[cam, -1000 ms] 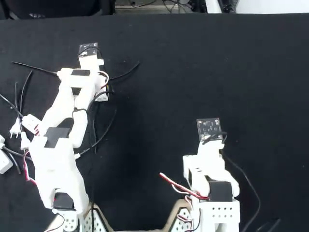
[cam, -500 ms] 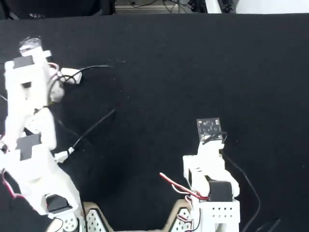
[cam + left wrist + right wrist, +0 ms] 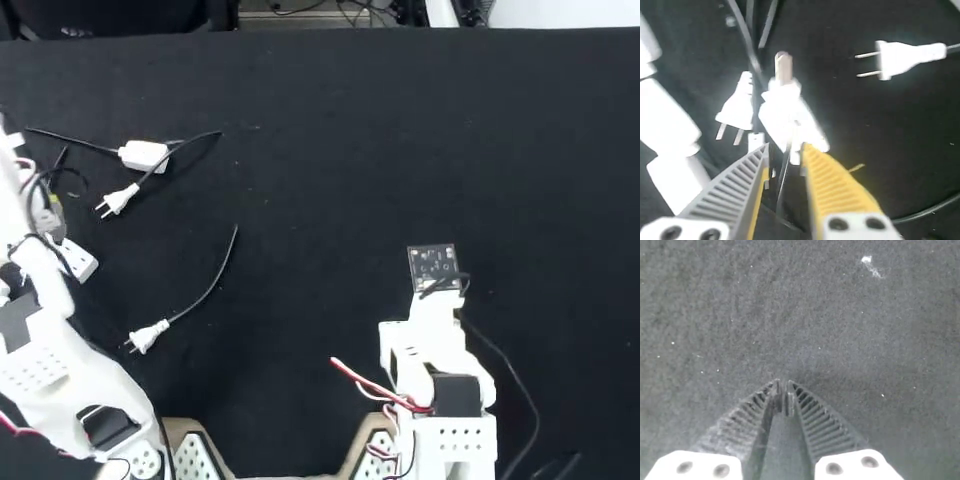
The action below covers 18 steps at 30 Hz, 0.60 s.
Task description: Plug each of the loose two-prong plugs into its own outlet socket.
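My left gripper [image 3: 785, 150] is opening over a white two-prong plug [image 3: 789, 112] whose black cable runs down between the grey and yellow fingers. Beyond it lie another white plug [image 3: 737, 107], a third plug [image 3: 905, 54] with both prongs bare, and white outlet blocks [image 3: 665, 125]. From above, the left arm [image 3: 40, 340] stands at the table's left edge. A loose plug [image 3: 117, 202], a white socket block [image 3: 143, 154] and a further plug [image 3: 146, 338] lie on the black table. My right gripper [image 3: 782, 389] is shut and holds nothing, just above the cloth.
The right arm [image 3: 435, 350] sits folded near the front edge, right of centre. Black cables [image 3: 205, 285] trail across the left side of the table [image 3: 400, 130]. Another white block [image 3: 78, 262] lies beside the left arm.
The left arm swung from the mid-left of the table out to its left edge, dragging plugs and cables with it. The right arm stayed still.
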Available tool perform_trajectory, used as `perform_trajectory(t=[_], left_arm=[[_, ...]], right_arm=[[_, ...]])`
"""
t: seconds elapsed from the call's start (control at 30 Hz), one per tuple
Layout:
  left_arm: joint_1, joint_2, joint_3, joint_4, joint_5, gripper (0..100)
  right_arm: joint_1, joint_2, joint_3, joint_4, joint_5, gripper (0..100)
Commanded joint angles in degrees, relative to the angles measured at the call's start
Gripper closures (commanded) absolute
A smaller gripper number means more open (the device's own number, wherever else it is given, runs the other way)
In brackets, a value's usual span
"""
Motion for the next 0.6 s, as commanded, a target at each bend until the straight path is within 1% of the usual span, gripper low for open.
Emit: perform_trajectory(t=[0.0, 0.13, 0.23, 0.27, 0.33, 0.4, 0.47, 0.57], left_arm=[[-2.7, -3.4, -3.2, -0.2, -1.3, 84], [-3.0, -4.0, -3.6, -0.1, -1.0, 83], [-2.7, -4.0, -7.0, 1.3, -0.8, 83], [-2.2, -4.0, -8.7, 2.3, -0.7, 83], [-0.8, -4.0, -12.0, 5.4, 1.0, 83], [2.1, -3.9, -15.3, 8.4, 3.3, 83], [6.1, -3.5, -17.6, 10.2, 4.5, 83], [12.5, -3.0, -17.3, 9.5, 4.7, 83]], right_arm=[[0.7, -5.4, 0.0, -0.7, 0.1, 98.7], [0.5, -5.3, 0.0, -9.6, 0.2, 98.7], [0.5, -5.3, -0.2, -16.3, 0.3, 98.6], [0.5, -5.3, -0.3, -18.5, 1.0, 98.6], [0.5, -5.3, -0.3, -22.8, 5.7, 98.6], [0.5, -5.3, -0.5, -27.3, 11.9, 98.6], [0.2, -5.3, -1.8, -31.1, 15.0, 98.6], [-0.4, -5.3, -6.4, -35.0, 12.5, 98.6]])
